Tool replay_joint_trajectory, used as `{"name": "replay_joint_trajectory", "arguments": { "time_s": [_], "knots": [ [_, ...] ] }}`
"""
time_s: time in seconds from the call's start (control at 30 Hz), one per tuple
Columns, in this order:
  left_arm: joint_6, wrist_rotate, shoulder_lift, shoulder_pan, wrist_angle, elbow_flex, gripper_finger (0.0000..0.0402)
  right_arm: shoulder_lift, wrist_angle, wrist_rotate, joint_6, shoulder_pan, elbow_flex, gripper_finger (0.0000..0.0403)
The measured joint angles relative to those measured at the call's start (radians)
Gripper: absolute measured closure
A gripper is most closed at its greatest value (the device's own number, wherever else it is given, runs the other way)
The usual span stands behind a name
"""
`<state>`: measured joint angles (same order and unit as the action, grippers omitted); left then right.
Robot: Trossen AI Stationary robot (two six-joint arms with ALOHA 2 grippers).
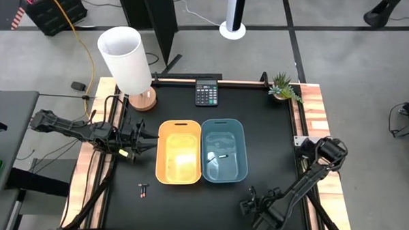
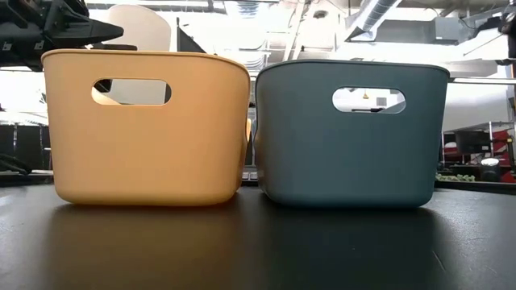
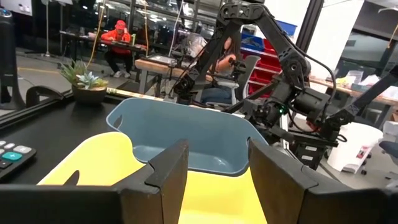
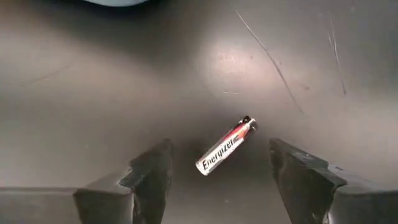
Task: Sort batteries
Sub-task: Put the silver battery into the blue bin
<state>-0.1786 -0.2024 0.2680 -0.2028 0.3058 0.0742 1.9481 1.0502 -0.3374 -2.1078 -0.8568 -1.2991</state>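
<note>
A silvery battery with a red-black end [image 4: 225, 147] lies flat on the black table. My right gripper [image 4: 217, 171] is open above it, one finger on either side, not touching it. In the high view this gripper [image 1: 248, 202] is near the table's near edge, in front of the blue bin [image 1: 224, 150]. Two dark batteries [image 1: 142, 190] lie on the table in front of the yellow bin [image 1: 179, 152]. One small battery [image 1: 223, 156] rests on the blue bin's floor. My left gripper [image 3: 214, 171] is open and empty, raised at the yellow bin's left rim [image 1: 146, 141].
A calculator [image 1: 206, 93] lies at the far edge, a white lamp [image 1: 128, 61] at the far left corner, a small potted plant [image 1: 284, 87] at the far right corner. The two bins stand side by side mid-table [image 2: 242, 129]. People sit in the room beyond.
</note>
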Motion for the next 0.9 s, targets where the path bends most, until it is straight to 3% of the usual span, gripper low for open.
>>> {"name": "replay_joint_trajectory", "arguments": {
  "time_s": [0.27, 0.67, 0.9],
  "knots": [
    [0.008, 0.000, 0.000, 0.000, 0.003, 0.000, 0.0237, 0.063, -0.054, 0.070, 0.044, 0.028, -0.006, 0.0196],
    [0.009, 0.000, 0.000, 0.000, 0.008, 0.000, 0.0237, 0.062, -0.065, 0.073, 0.050, 0.025, -0.003, 0.0370],
    [0.008, 0.000, 0.000, 0.000, 0.008, 0.000, 0.0237, 0.062, -0.071, 0.073, 0.067, 0.019, -0.002, 0.0396]
  ]
}}
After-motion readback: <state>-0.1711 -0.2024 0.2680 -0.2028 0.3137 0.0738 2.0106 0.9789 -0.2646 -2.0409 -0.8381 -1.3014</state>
